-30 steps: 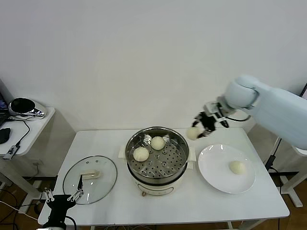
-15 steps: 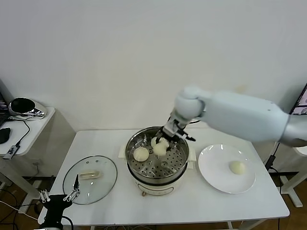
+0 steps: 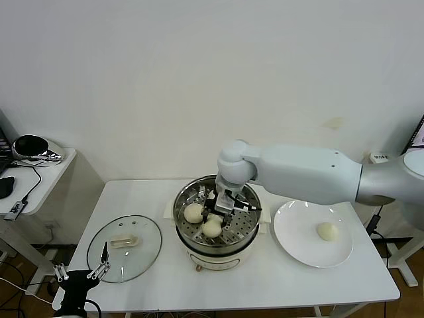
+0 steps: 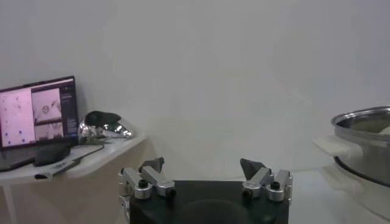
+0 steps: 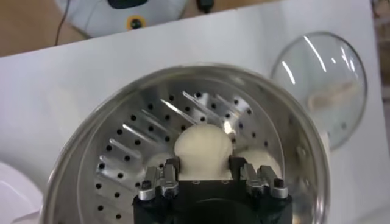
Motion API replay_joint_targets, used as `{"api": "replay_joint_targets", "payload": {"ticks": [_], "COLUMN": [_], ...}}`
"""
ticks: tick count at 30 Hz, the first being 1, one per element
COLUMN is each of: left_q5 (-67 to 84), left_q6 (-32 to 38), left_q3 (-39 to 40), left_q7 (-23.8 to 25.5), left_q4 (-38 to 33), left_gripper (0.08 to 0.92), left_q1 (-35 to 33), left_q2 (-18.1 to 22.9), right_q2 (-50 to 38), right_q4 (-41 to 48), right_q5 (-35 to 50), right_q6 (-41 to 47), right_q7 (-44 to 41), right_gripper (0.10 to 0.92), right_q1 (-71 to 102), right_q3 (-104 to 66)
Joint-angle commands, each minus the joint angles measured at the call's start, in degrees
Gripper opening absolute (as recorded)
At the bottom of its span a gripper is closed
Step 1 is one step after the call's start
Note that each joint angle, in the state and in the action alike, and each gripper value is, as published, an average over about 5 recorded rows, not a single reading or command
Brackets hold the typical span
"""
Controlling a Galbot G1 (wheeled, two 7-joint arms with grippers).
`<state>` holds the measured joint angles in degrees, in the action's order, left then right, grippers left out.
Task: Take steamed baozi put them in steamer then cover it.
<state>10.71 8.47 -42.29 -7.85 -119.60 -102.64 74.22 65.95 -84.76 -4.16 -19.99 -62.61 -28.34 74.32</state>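
The steel steamer [image 3: 246,233] stands mid-table. My right gripper [image 3: 215,216] reaches down into it, shut on a cream baozi [image 3: 212,228] that sits low on the perforated tray. In the right wrist view this baozi [image 5: 203,146] fills the gap between both fingers [image 5: 172,169] of that gripper [image 5: 203,165]. Two more buns flank it [image 5: 268,163], [image 5: 155,161]; the head view shows one of these [image 3: 193,212] and a sliver of the other. Another baozi [image 3: 326,230] lies on the white plate [image 3: 295,232]. The glass cover [image 3: 124,246] lies flat at the left. My left gripper [image 3: 83,271] hangs open above the table's front left corner.
A side table [image 3: 40,173] with a dark device and cables stands at the far left. In the left wrist view a lit monitor [image 4: 38,112] is on that table and the steamer's rim [image 4: 365,119] shows. The wall runs close behind the table.
My right arm swung left from beside the plate to over the steamer and lowered the baozi onto the tray's front part. The left arm stayed in place.
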Motion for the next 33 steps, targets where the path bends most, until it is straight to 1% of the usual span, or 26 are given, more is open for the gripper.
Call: {"api": "replay_joint_targets", "payload": {"ticks": [1,4,8,10,13,16,20,24,28,33], "left_q5": [0.31,0.30,0.32,0.35,0.38,0.42,0.62,0.68,0.66,0.43], "left_q6": [0.00,-0.03,-0.07,-0.09,-0.12,-0.13,-0.15,-0.19,-0.12,-0.11], "left_q3": [0.07,0.13,0.14,0.18,0.38,0.54,0.62,1.00,1.49,2.08], "left_q7": [-0.04,-0.04,-0.01,0.00,0.03,0.07,0.12,0.19,0.25,0.32], "left_q4": [0.16,0.12,0.04,0.12,0.21,0.21,0.30,0.55,0.79,0.41], "left_gripper": [0.823,0.823,0.823,0.823,0.823,0.823,0.823,0.823,0.823,0.823], "left_q1": [0.04,0.16,0.33,0.38,0.40,0.46,0.73,1.16,1.36,1.23], "left_q2": [0.01,-0.01,-0.17,-0.35,-0.69,-1.14,-1.92,-2.73,-3.23,-3.39], "right_q2": [0.67,-0.46,-2.86,-4.85,-8.97,-14.39,-23.31,-34.04,-41.23,-46.41], "right_q4": [-0.57,-0.76,-0.94,-0.92,-1.51,-3.34,-6.83,-9.28,-9.50,-6.09], "right_q5": [-2.18,-2.02,-0.22,0.68,2.19,5.79,10.39,11.37,10.09,4.10], "right_q6": [-4.31,-4.72,-4.02,-2.80,0.84,8.26,20.65,30.15,33.52,31.75], "right_q7": [0.59,0.60,-0.05,-0.92,-2.81,-4.68,-5.42,-4.12,-3.16,-3.70], "right_gripper": [0.524,0.569,0.677,0.738,0.801,0.820,0.822,0.823,0.823,0.823], "right_q1": [0.91,-0.27,-3.51,-5.57,-8.89,-11.60,-13.19,-11.79,-7.18,6.73], "right_q3": [0.86,0.32,-1.99,-3.27,-3.75,-3.45,-2.41,-2.12,-4.30,-14.46]}}
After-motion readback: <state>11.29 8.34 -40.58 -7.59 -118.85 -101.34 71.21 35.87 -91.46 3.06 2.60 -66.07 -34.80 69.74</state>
